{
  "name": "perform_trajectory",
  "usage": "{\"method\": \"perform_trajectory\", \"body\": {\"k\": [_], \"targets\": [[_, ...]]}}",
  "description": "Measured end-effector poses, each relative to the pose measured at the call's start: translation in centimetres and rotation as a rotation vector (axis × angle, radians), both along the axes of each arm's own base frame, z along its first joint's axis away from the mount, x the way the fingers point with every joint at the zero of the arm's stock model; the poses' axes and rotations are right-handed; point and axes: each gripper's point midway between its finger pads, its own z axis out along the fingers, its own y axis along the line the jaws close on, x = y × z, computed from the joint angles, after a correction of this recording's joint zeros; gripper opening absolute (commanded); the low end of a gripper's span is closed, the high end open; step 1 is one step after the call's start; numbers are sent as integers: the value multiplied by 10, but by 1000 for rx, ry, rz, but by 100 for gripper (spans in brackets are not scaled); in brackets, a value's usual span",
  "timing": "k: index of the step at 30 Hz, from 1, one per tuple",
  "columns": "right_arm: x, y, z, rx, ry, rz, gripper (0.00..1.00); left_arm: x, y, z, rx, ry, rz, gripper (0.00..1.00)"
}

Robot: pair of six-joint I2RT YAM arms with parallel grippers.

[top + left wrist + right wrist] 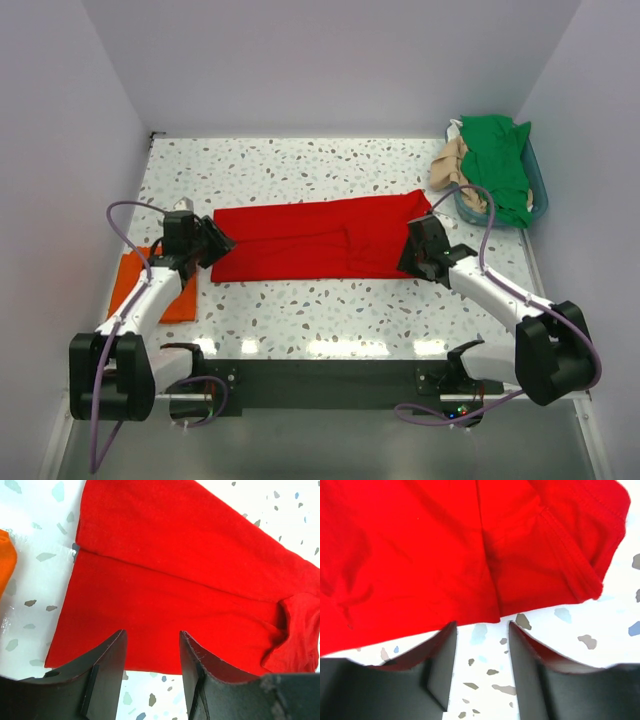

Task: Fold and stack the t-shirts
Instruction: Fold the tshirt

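A red t-shirt [320, 238] lies folded into a long strip across the middle of the table. It fills the left wrist view [175, 580] and the right wrist view [445, 555]. My left gripper [212, 243] is open and empty at its left end, with the fingertips just over the near edge [152, 635]. My right gripper [412, 250] is open and empty at its right end, just short of the cloth edge [481, 625]. A folded orange t-shirt [135, 285] lies at the left under my left arm. Green [497, 160] and tan [449, 165] t-shirts are piled in the basket.
A teal plastic basket [535, 190] stands at the back right corner. White walls close in the table on the left, back and right. The speckled tabletop [330, 305] shows between the red shirt and the arm bases.
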Motion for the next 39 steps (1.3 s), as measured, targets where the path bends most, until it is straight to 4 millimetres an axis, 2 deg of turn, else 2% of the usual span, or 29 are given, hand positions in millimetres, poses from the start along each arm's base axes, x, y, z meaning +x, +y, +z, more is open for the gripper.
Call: {"method": "perform_trajectory", "body": {"k": [3, 6, 8, 10, 12, 15, 23, 29, 34, 39], "targets": [[-1, -1, 3, -12, 7, 9, 57, 0, 0, -8, 3, 28, -1, 50], [10, 3, 20, -9, -21, 21, 58, 3, -1, -17, 26, 64, -12, 47], [25, 9, 37, 1, -55, 27, 58, 10, -7, -18, 49, 77, -26, 46], [48, 18, 52, 9, -85, 33, 57, 18, -18, -18, 81, 86, -51, 44], [72, 29, 59, 11, -98, 37, 57, 27, -30, -19, 112, 95, -77, 43], [94, 38, 48, 1, -74, 44, 57, 34, -43, -25, 156, 111, -99, 39], [125, 47, -7, -56, 63, 56, 57, 21, -43, -68, 277, 227, -85, 34], [150, 53, -34, -72, 108, 74, 57, 17, -48, -71, 310, 199, -70, 32], [181, 64, -32, -78, 84, 112, 57, 2, -50, -71, 276, 168, -51, 30], [211, 80, -30, -67, 54, 171, 58, -24, -57, -71, 218, 161, -54, 29]]}}
